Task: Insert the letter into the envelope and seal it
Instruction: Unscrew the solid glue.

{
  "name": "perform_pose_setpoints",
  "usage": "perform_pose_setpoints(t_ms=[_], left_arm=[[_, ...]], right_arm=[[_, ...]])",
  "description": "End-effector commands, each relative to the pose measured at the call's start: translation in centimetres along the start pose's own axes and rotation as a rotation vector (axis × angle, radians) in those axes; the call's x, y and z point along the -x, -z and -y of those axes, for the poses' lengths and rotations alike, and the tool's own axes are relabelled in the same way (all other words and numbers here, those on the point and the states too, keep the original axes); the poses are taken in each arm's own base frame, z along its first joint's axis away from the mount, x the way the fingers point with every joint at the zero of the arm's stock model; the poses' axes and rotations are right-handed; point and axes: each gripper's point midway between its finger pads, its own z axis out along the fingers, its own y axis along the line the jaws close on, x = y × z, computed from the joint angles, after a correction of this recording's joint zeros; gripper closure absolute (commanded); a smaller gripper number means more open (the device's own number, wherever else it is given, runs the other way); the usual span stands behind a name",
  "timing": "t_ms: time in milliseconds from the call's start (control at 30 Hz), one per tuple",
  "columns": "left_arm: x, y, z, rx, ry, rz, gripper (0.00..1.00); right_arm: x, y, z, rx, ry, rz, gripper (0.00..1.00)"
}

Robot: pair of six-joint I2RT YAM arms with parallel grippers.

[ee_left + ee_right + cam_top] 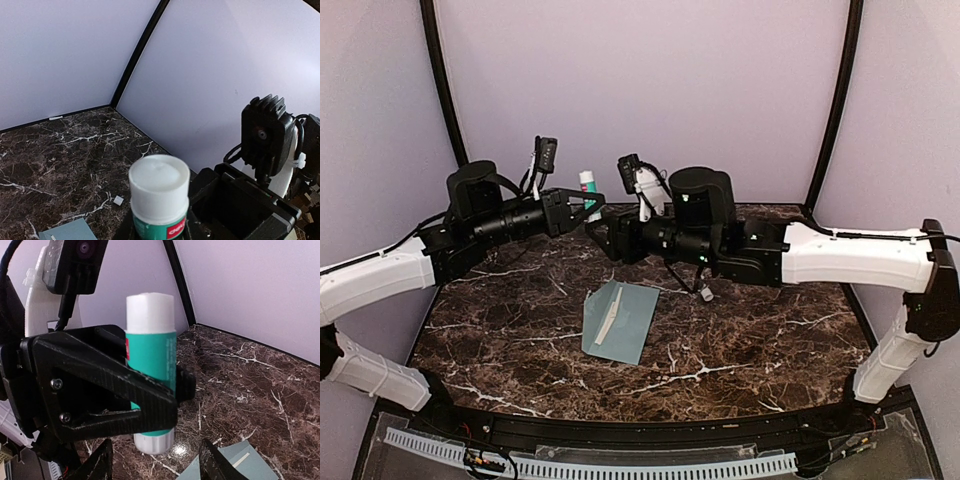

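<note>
The glue stick [150, 365] is showing white ends, a teal-green body and a small red mark. The table [520, 340] is displaying dark brown marble veined with white, while the envelope [632, 308] is showing pale teal and the letter [607, 322] cream-white. The walls [650, 90] are showing pale lilac.

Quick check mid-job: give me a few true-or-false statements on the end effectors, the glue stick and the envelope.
1. The left end effector grips the glue stick. True.
2. The envelope lies flat on the table. True.
3. The glue stick lies on the table. False: it is held upright above it.
4. The right end effector is clamped on the envelope. False: its jaws are open, up by the glue stick.
</note>
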Motion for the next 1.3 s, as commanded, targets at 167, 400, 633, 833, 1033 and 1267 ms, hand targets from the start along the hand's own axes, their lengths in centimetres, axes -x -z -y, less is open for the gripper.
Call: perform_pose_setpoints(t_ms=[167, 400, 633, 833, 1033, 1267], left_arm=[[0.9, -0.2, 0.5, 0.022, -0.009, 0.020, 1.00], [0.6, -0.4, 0.9, -0.006, 0.008, 0.008, 1.00], [0.1, -0.7, 1.0, -0.022, 0.023, -0.010, 1.00], [0.4, -0.2, 3.1, -0.130, 0.006, -0.003, 1.00], [0.3, 1.2, 7.4, -0.373, -0.057, -0.032, 1.00], [-0.6, 4.1, 12.3, -0.676, -0.125, -0.117, 1.00]], right_arm=[[0.7, -1.6, 0.2, -0.088, 0.052, -0.008, 0.60], [1.4, -1.6, -0.2, -0.075, 0.056, 0.018, 0.71], [1.6, -1.7, -0.6, -0.054, 0.068, 0.031, 0.80], [2.7, -0.6, -0.5, -0.028, 0.033, 0.090, 0.89], [4.9, 3.4, -2.8, 0.280, -0.028, 0.197, 0.93], [6.3, 8.5, -7.0, 0.612, 0.019, 0.258, 0.93]])
